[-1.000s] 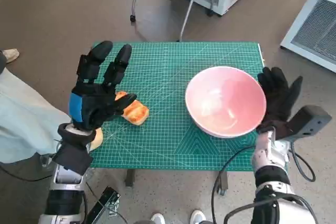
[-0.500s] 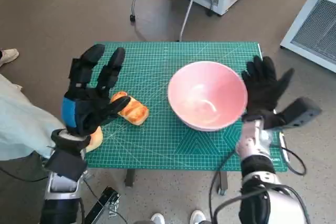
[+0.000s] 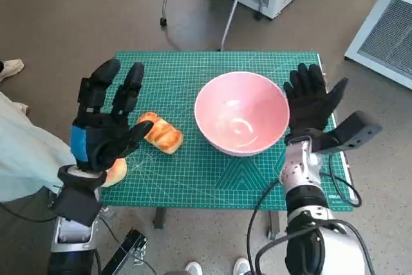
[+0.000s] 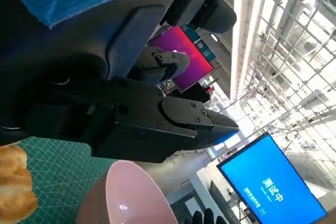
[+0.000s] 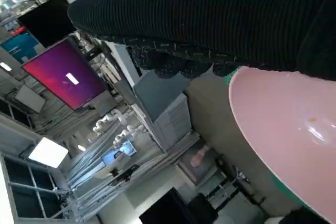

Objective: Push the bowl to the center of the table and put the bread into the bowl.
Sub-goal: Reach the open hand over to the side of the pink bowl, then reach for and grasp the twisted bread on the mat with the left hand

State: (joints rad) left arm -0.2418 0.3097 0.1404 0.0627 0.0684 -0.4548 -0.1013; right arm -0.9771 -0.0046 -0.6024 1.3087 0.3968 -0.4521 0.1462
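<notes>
Head view, near to far. The left hand [image 3: 103, 136] hovered over the table's left side with its fingers spread and nothing in them. The bread [image 3: 161, 133] lay just beyond it on the green mat [image 3: 193, 178]: a golden, glazed, ridged roll, loose on the mat and well apart from the bowl [image 3: 241, 113]. The right hand [image 3: 311, 104] stood with its fingers spread and flat against the bowl's right wall, holding nothing.

Risks, as judged: a push applied high on the wall could tip the bowl rather than slide it. A push carried too far could run the bowl into the bread.

The bowl was pale pink, glossy, round and empty, sitting upright slightly right of the table's centre. Its smooth wall offered little purchase.
</notes>
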